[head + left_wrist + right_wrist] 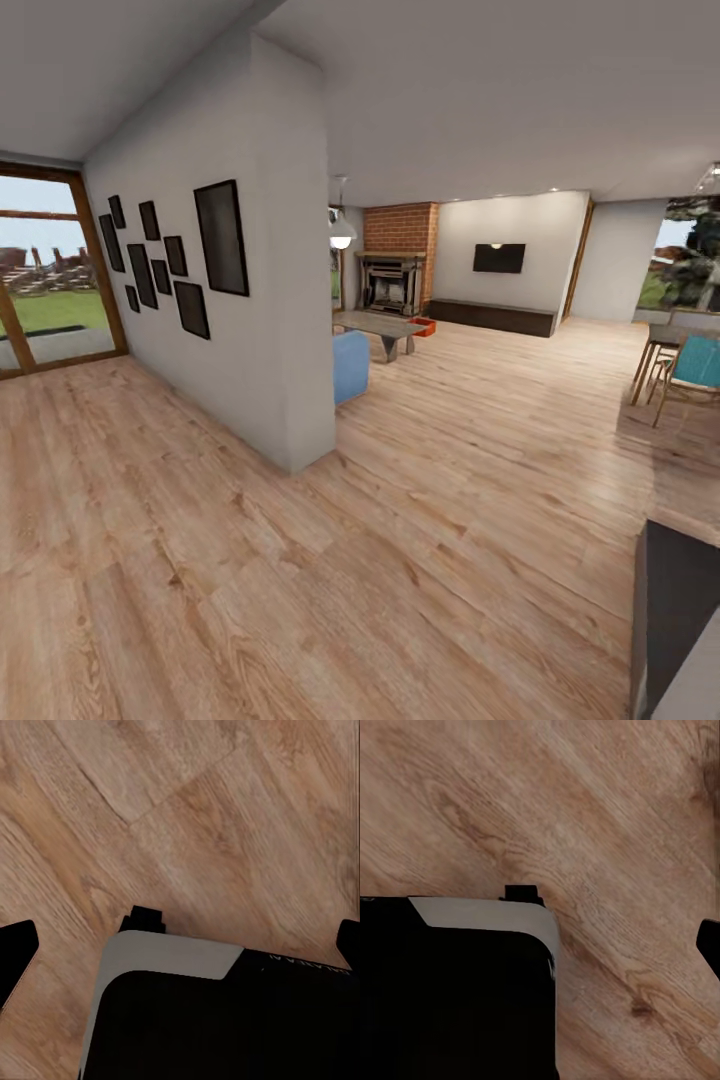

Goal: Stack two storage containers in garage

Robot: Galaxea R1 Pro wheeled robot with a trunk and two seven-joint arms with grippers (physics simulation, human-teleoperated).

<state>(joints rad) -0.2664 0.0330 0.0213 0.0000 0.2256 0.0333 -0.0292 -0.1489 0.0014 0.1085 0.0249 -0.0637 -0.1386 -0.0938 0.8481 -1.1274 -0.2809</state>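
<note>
Far down the living room, an orange-red storage container point(424, 326) sits on the wood-plank floor between the grey table point(380, 325) and the brick fireplace point(392, 280); only a small part of it shows. In the left wrist view my left gripper point(180, 945) hangs open over the planks, above my own black and grey base point(217, 1020), its fingertips point(16, 952) set wide apart. In the right wrist view my right gripper point(540, 945) also looks open, with one fingertip point(709, 943) showing and the other lost against the base. Neither holds anything.
A white partition wall point(270, 300) hung with black frames juts out at the left, with a blue sofa point(350, 366) behind its end. Wood-framed glass doors point(50, 270) stand at far left. Chairs and a table point(685, 370) stand at right, a dark cabinet point(680, 620) at lower right.
</note>
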